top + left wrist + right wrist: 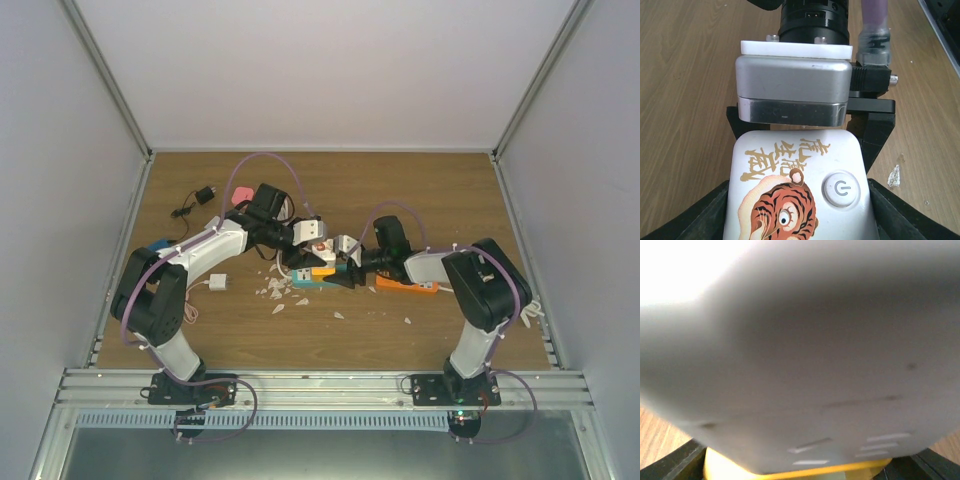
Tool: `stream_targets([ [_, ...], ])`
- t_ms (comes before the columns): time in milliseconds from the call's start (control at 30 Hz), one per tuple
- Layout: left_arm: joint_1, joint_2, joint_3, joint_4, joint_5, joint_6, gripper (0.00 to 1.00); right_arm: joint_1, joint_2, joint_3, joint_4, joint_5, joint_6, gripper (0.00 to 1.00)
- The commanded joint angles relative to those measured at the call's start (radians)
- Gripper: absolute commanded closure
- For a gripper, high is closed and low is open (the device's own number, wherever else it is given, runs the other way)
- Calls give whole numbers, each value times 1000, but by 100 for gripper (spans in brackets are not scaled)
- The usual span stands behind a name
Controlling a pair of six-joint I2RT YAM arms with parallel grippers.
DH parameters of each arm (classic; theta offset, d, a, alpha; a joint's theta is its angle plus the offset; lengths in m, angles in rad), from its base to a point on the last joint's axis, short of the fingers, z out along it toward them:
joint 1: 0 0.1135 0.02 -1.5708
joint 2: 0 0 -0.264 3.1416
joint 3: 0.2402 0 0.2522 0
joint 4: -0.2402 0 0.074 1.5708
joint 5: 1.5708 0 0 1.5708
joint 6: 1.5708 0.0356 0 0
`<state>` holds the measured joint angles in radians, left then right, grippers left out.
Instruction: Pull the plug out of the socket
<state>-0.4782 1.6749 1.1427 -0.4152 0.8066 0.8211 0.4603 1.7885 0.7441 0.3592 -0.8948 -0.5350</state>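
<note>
My left gripper (306,238) is shut on a white socket block (797,190) with a tiger picture and a round power button (841,189); its black fingers (900,215) press both sides. My right gripper (350,258) meets it head-on at the table's middle. The right arm's silver wrist camera (792,90) sits just beyond the block's far end, with that gripper's black fingers (875,132) on both sides there. The plug itself is hidden in the left wrist view. In the right wrist view a blurred grey-white body (805,365) with a yellow edge (790,470) fills the frame between the fingers (675,460).
An orange block (405,287) lies under the right wrist, and a teal and orange piece (308,278) lies under the grippers. White scraps (275,290) lie on the wood. A white plug (215,283), a black adapter with its cable (205,195) and a pink object (240,193) lie to the left.
</note>
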Motion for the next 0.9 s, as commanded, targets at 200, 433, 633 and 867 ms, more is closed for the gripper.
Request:
stream_targets([
  [200,-7,-15,54,-11,115,-18,78,8,39,4,-8,-6,-29,51],
  [433,25,-15,68,-11,183,-42,84,8,50,9,-23,-2,-37,66],
  [633,61,-19,74,-7,249,-62,88,8,60,20,-41,1,-39,73],
  [867,51,-74,26,12,204,27,90,9,73,36,-62,13,-40,79],
])
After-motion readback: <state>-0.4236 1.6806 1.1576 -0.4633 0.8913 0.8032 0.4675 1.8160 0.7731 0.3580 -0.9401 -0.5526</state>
